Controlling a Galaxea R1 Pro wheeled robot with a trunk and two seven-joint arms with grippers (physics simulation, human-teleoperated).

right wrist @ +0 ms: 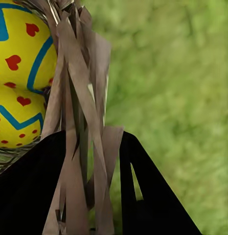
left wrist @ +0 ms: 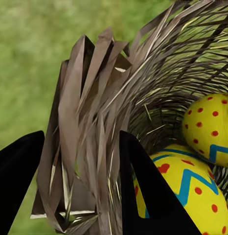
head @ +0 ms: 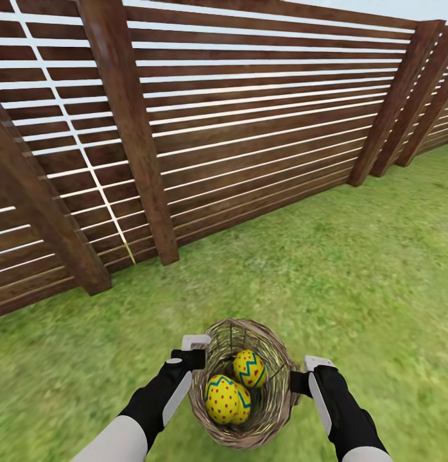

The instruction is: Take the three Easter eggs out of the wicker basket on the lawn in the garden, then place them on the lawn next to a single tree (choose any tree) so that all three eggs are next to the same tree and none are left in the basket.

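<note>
The head view is taking in a slatted wooden fence (head: pixel 205 122) running across the far side of the lawn (head: pixel 352 269), and, close below, both arms holding the wicker basket (head: pixel 270 410) between them above the grass. The left gripper (head: pixel 199 356) is clamping the basket's left rim; its wrist view is showing one dark finger (left wrist: pixel 16 181) outside the braided weave and the other inside, beside the eggs, so it is closed on the rim. Inside the basket the Easter eggs (head: pixel 227 398) are lying together, touching; the head view is showing two clearly and a third I cannot separate. The right gripper (head: pixel 305 375) is pinching the right rim likewise, its fingers (right wrist: pixel 153 196) straddling the wicker, eggs on the inner side.
</note>
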